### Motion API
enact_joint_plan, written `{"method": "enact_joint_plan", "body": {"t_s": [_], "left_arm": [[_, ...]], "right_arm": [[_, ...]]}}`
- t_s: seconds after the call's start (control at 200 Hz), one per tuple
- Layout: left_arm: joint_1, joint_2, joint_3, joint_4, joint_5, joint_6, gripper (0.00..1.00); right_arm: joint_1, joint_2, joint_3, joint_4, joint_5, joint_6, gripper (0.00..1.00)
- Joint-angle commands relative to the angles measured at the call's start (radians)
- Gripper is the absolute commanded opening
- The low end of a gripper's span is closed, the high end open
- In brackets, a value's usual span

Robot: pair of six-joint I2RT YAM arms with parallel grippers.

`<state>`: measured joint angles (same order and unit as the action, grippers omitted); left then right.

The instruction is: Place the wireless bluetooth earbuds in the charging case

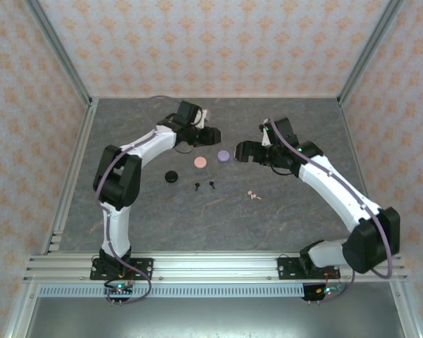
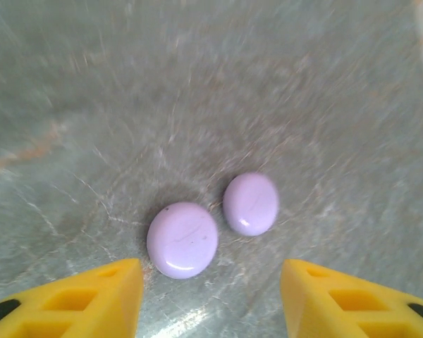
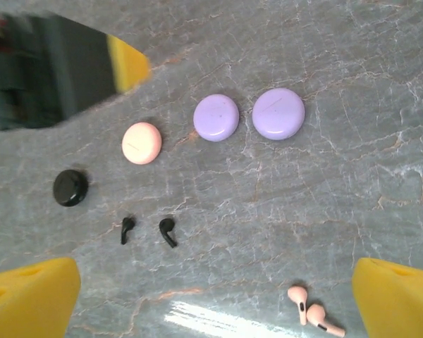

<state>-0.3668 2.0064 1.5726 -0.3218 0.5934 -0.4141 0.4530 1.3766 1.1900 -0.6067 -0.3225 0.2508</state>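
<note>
Both arms' jaws are hanging open over the counter, gripping nothing. The black earbuds and pink earbuds are lying loose on it, apart from the round cases.

tabletop: grey marble pattern, pale and rust veins, soft glare patch towards the near side | walls: far, left and right, pale wallpaper with orange floral motif | frame posts: aluminium profiles at both far corners | rail: ribbed aluminium along near edge | light: even, diffuse
</note>
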Motion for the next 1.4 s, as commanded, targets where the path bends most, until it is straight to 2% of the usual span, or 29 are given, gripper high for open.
{"method": "enact_joint_plan", "body": {"t_s": [0.0, 0.225, 0.41, 0.55, 0.711, 0.946, 1.031, 1.166, 1.391], "left_arm": [[0.042, -0.14, -0.052, -0.014, -0.031, 0.023, 0.54], [0.144, -0.381, -0.249, -0.025, -0.102, 0.022, 0.55], [0.231, -0.579, -0.417, -0.059, -0.161, 0.009, 0.58], [0.293, -0.709, -0.509, -0.114, -0.211, 0.02, 0.61], [0.344, -0.809, -0.56, -0.191, -0.245, 0.051, 0.63], [0.35, -0.885, -0.57, -0.282, -0.304, 0.093, 0.65], [0.35, -0.902, -0.573, -0.303, -0.331, 0.111, 0.66], [0.35, -0.91, -0.579, -0.309, -0.34, 0.118, 0.66], [0.351, -0.884, -0.581, -0.289, -0.324, 0.106, 0.67]], "right_arm": [[0.036, 0.093, 0.089, -0.042, 0.052, -0.087, 0.99], [0.134, 0.378, 0.31, -0.095, 0.072, -0.177, 0.98], [0.188, 0.589, 0.472, -0.076, 0.057, -0.13, 0.91], [0.229, 0.743, 0.63, -0.08, 0.07, -0.137, 0.9], [0.252, 0.918, 0.817, -0.104, 0.052, -0.145, 0.89], [0.26, 1.126, 1.064, -0.165, 0.043, -0.147, 0.88], [0.262, 1.161, 1.101, -0.184, 0.029, -0.142, 0.87], [0.268, 1.148, 1.061, -0.182, 0.017, -0.142, 0.82], [0.273, 1.047, 0.899, -0.154, 0.012, -0.142, 0.71]]}}
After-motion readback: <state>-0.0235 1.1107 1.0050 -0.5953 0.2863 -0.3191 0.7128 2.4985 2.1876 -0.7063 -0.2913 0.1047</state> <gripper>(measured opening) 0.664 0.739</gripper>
